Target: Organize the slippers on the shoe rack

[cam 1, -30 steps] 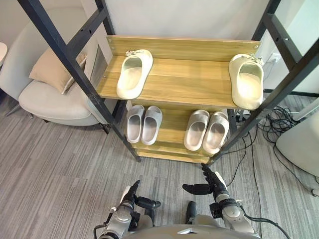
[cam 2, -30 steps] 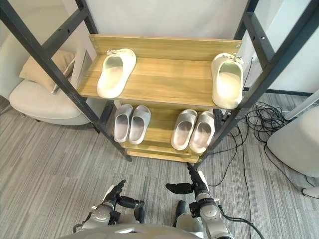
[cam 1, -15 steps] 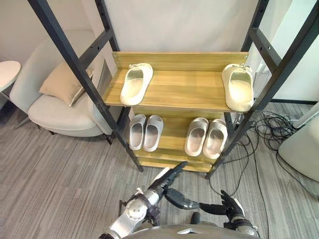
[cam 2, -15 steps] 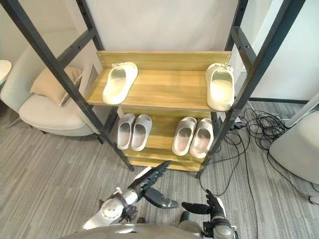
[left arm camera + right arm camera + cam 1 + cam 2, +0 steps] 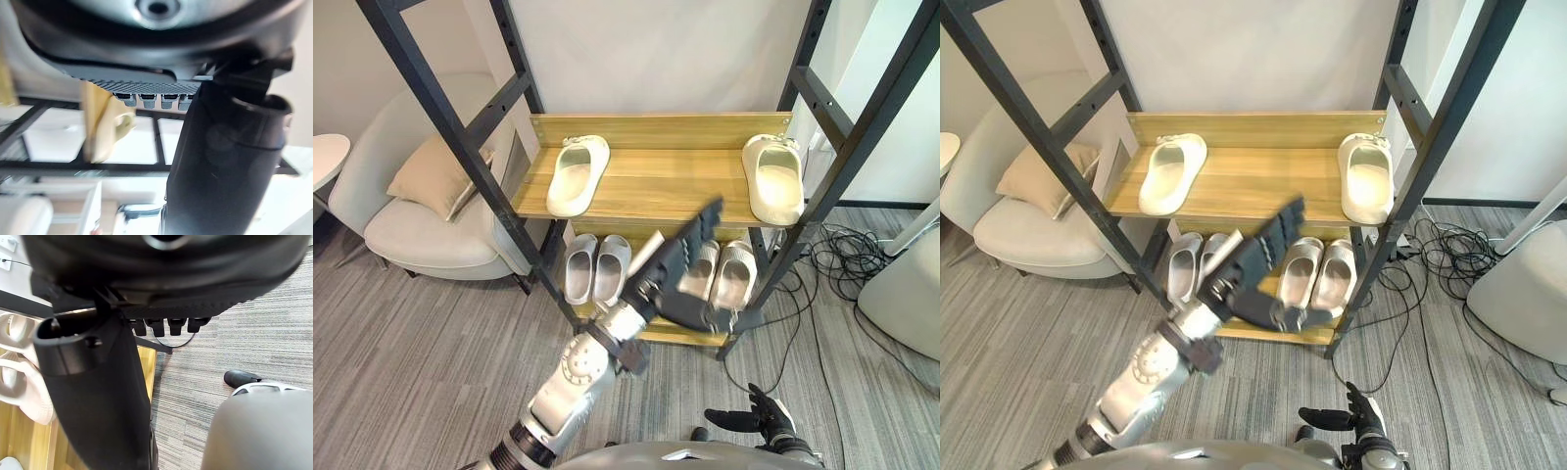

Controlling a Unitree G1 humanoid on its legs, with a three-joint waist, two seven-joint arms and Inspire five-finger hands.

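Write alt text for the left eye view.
The left hand, fingers straight, is held up before a wooden shoe rack. Its top shelf holds two cream slippers far apart; the lower shelf holds two grey pairs.

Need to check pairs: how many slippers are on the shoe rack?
6. Upper shelf: left cream slipper, right cream slipper. Lower shelf: left grey pair, right grey pair, partly behind the left hand.

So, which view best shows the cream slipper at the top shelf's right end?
Left eye view: the cream slipper lies whole on the top shelf. The right eye view shows much the same; the left wrist view gives a blurred cream shape, possibly a slipper.
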